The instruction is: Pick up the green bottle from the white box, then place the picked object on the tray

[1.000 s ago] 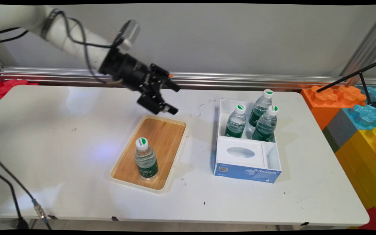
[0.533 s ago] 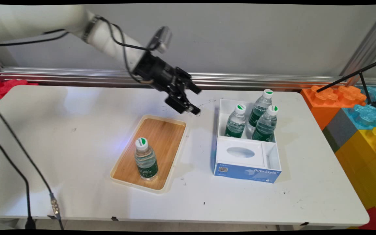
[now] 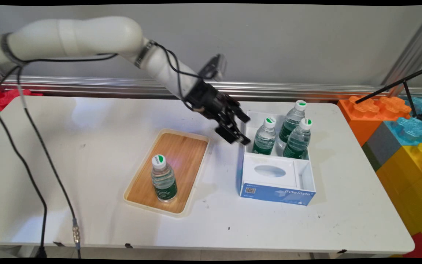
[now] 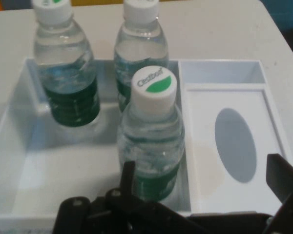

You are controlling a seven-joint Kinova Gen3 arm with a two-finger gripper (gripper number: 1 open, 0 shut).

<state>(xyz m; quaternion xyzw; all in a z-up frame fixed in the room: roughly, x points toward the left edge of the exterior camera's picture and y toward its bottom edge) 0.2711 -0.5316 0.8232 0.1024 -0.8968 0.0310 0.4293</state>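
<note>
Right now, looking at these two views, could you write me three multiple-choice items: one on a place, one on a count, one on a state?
1. Where does the lone water bottle stand?
A. On the wooden tray
B. On the tissue box
C. On the bare table

2. How many water bottles stand in the white organizer box?
A. Two
B. Three
C. Four

3. In what state is the gripper?
A. Shut on a bottle
B. Open, holding nothing
C. Shut on the tray's rim

Answers:
1. A, since the bottle stands upright at the tray's near end.
2. B, since both views show three capped bottles in the back compartment.
3. B, since the hand view shows the jaws apart, with the nearest bottle ahead of them, not gripped.
</note>
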